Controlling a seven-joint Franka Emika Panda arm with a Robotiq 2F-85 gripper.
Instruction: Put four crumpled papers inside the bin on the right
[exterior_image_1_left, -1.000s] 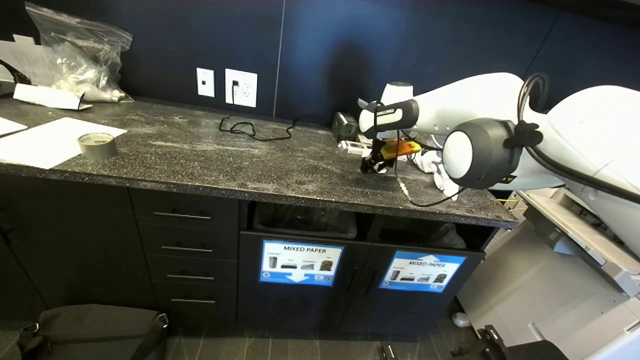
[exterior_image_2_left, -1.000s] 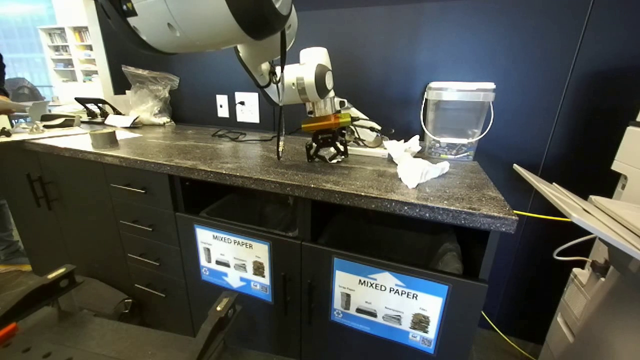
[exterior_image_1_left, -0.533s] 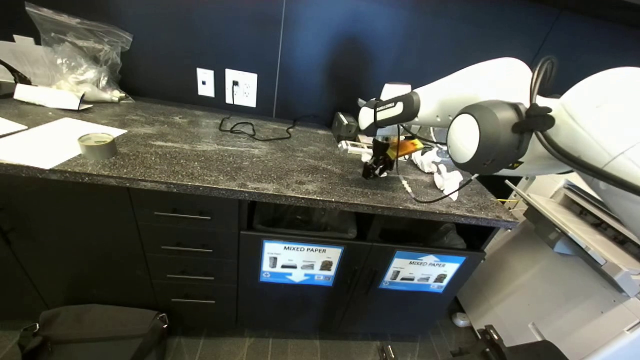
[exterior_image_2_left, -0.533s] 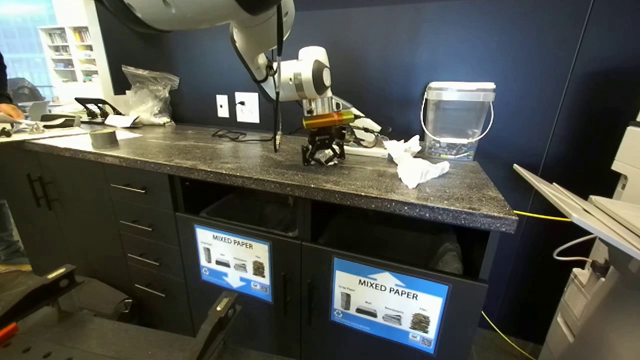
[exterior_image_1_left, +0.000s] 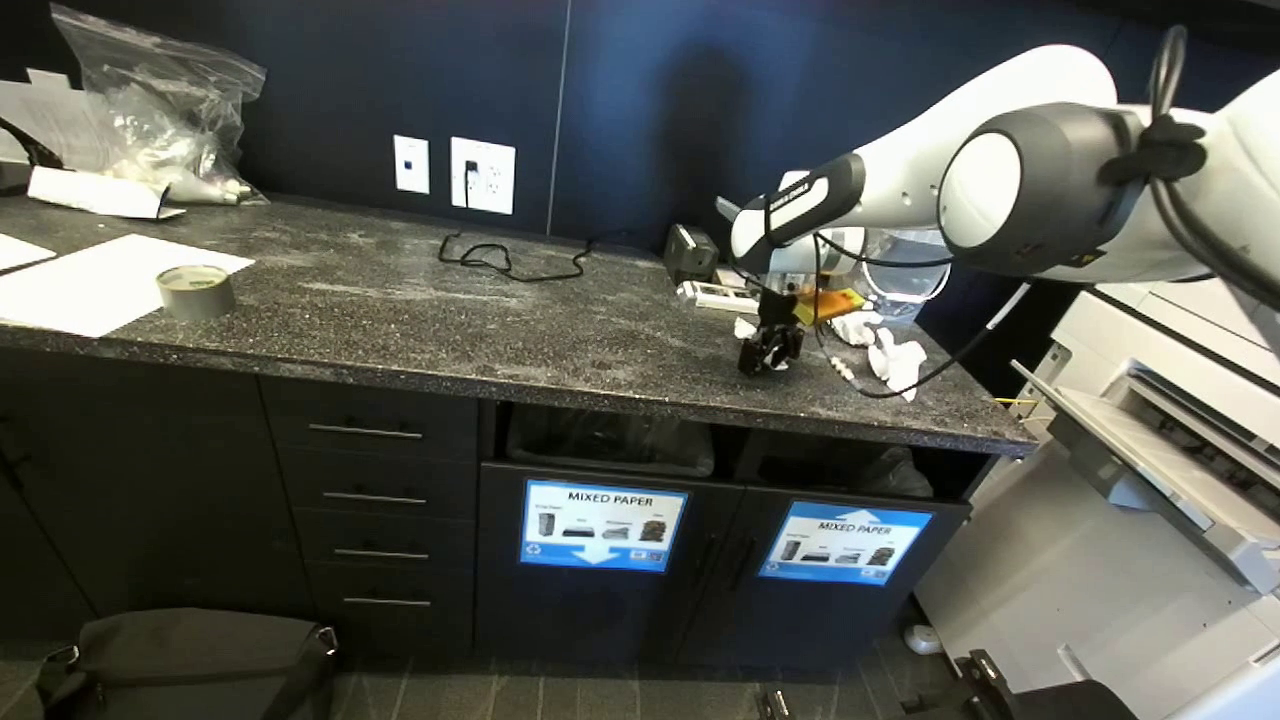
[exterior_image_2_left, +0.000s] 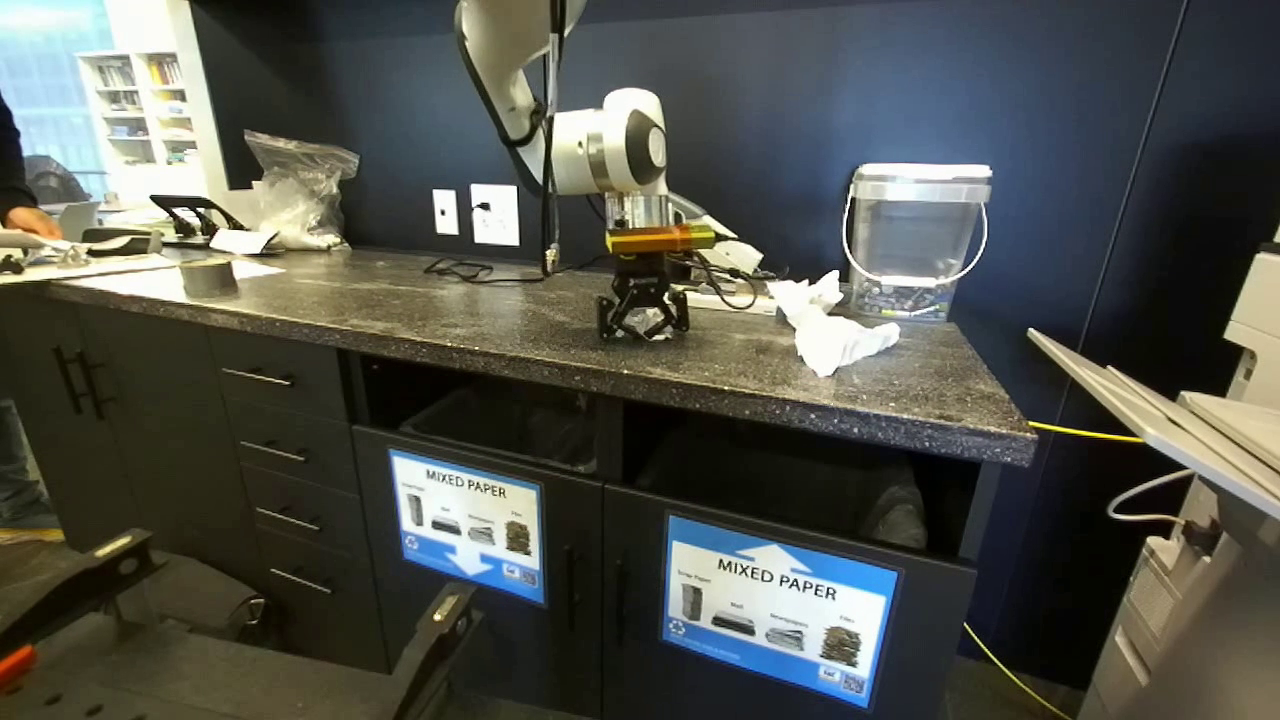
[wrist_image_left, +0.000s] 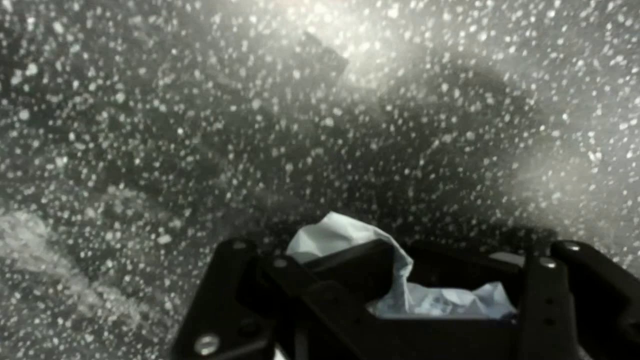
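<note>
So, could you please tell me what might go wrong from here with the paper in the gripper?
A flap of the held paper sticks out of the gripper; it might snag or work loose on the way.
The right-hand bin opens beneath the front edge of the countertop, so the gripper could knock that edge.
In an exterior view, the slack cable loops in front of the loose papers and could perhaps sweep them aside.

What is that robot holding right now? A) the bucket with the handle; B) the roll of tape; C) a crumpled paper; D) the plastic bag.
C: in the wrist view, a white crumpled paper shows pinched between the tips of the end effector.
</note>
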